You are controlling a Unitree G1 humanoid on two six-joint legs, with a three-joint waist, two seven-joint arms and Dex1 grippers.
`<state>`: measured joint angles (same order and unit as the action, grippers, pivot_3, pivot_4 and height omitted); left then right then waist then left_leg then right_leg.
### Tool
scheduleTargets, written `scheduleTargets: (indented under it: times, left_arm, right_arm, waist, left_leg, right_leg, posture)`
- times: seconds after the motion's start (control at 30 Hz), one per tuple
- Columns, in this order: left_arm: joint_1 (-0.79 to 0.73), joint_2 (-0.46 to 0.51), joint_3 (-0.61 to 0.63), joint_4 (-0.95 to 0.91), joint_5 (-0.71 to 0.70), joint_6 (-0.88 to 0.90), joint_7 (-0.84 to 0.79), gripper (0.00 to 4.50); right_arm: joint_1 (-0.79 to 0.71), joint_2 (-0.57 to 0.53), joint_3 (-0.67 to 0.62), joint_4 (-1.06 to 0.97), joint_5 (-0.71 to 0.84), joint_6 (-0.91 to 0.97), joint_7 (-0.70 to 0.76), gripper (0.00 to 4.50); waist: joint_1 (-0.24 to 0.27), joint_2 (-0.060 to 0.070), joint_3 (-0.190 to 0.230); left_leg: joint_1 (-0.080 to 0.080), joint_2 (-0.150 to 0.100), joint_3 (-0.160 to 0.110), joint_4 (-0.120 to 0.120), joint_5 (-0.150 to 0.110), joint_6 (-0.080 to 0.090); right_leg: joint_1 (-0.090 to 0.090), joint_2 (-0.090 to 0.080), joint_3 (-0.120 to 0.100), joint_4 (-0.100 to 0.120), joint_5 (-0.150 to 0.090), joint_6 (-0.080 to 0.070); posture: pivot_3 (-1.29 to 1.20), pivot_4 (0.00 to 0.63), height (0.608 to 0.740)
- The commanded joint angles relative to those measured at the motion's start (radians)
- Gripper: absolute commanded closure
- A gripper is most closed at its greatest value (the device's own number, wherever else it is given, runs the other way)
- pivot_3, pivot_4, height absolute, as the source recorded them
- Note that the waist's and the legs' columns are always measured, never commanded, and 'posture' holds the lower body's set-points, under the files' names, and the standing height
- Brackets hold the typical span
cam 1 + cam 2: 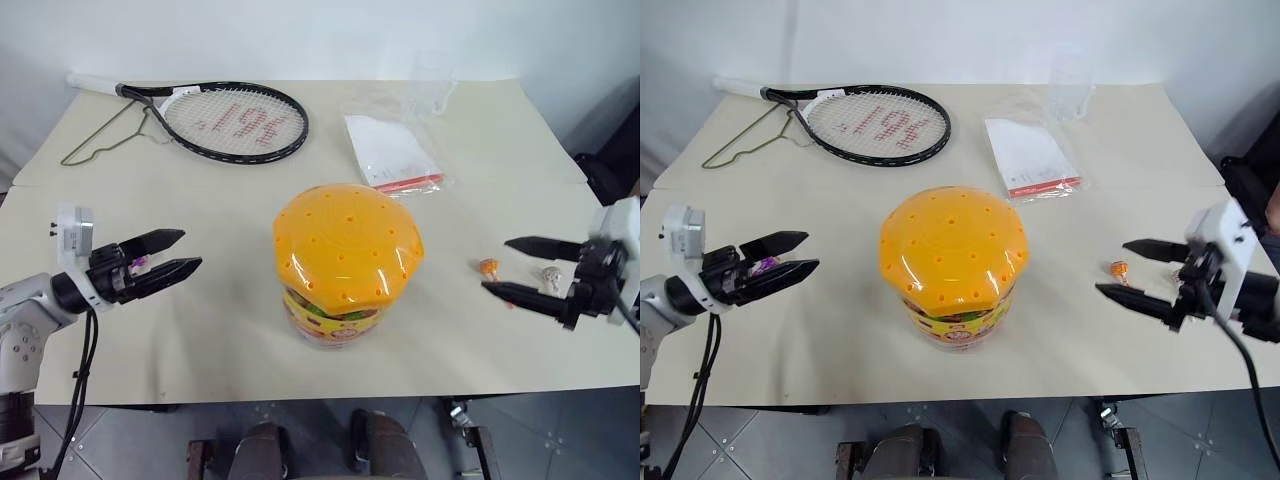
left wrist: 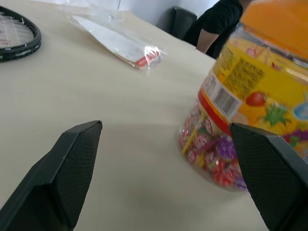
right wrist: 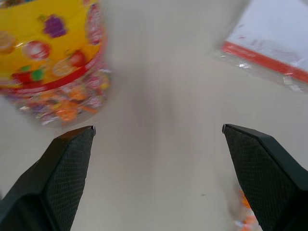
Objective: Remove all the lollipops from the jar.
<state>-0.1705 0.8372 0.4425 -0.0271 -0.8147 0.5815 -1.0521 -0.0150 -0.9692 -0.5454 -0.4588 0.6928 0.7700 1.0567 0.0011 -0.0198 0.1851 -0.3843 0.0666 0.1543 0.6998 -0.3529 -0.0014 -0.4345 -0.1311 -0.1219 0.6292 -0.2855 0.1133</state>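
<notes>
Jar [image 1: 345, 262] lidded, w/ wrapped lollipops [image 2: 211, 156] inside; both tools [image 1: 172, 253] [image 1: 512, 266] wide open, empty.

The jar [image 1: 345, 262] has an orange domed lid dotted with small holes and a yellow label printed with fruit above a red band; the wrapped sweets inside show pink, purple and orange. On the pale beige surface [image 1: 200, 330] lie an orange lollipop [image 1: 488, 266] and a white one [image 1: 549, 274]. The racket [image 1: 230, 121] has a black frame with red marks on white strings, and both pincers are black.
</notes>
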Motion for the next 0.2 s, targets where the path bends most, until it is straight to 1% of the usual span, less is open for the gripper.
scheduleTargets:
  times: [0.03, 0.2]
  left_arm:
    - [0.036, 0.012, 0.068, -0.026, 0.028, -0.075, -0.024, 0.00]
    - [0.047, -0.001, 0.096, -0.031, 0.052, -0.143, -0.018, 0.00]
  right_arm:
    - [0.029, 0.020, 0.004, -0.032, -0.001, -0.067, 0.010, 0.06]
    - [0.024, 0.030, 0.033, -0.016, 0.003, -0.093, -0.007, 0.06]
  waist:
    - [0.001, 0.000, 0.000]
    - [0.002, 0.000, 0.000]
  left_leg:
    - [0.000, 0.000, 0.000, 0.000, 0.000, 0.000]
    - [0.004, 0.000, -0.001, 0.000, 0.000, 0.000]
  right_leg:
    - [0.000, 0.000, 0.000, 0.000, 0.000, 0.000]
    - [0.005, 0.000, 0.000, 0.000, 0.000, 0.000]
  posture:
    - [0.00, 0.150, 0.740]
    - [0.00, 0.150, 0.740]
